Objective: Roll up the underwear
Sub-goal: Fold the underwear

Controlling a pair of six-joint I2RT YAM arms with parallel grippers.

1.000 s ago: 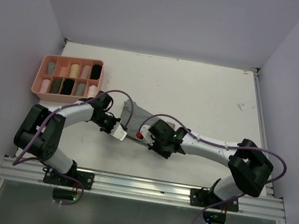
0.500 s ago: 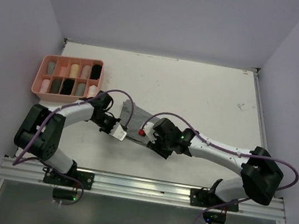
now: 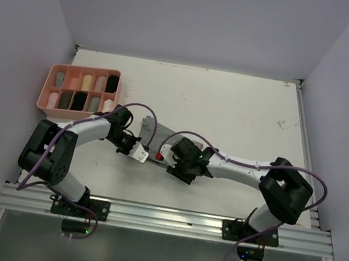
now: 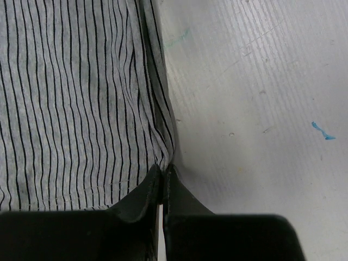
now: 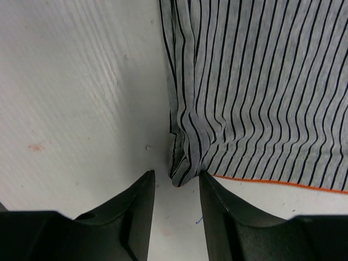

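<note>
A grey striped underwear (image 3: 157,130) lies flat on the white table, between my two grippers. My left gripper (image 4: 164,169) is shut on its near corner, and the fabric (image 4: 70,98) puckers into the pinched fingertips. From above, the left gripper (image 3: 135,148) sits at the garment's left near corner. My right gripper (image 5: 176,182) is open at the other near corner, where a crumpled fold of the striped cloth (image 5: 261,81) with an orange hem pokes between the fingertips without being gripped. Seen from above, the right gripper (image 3: 169,158) covers that corner.
A pink tray (image 3: 44,90) with compartments stands at the far left and holds several rolled garments in beige, grey and black. The white table (image 3: 230,106) stretches back and right to its raised edges. Both arms cross low over the near part of the table.
My right gripper has opened and let go of the underwear's corner. The right arm's elbow swung out and back. The left gripper has stayed shut in place.
</note>
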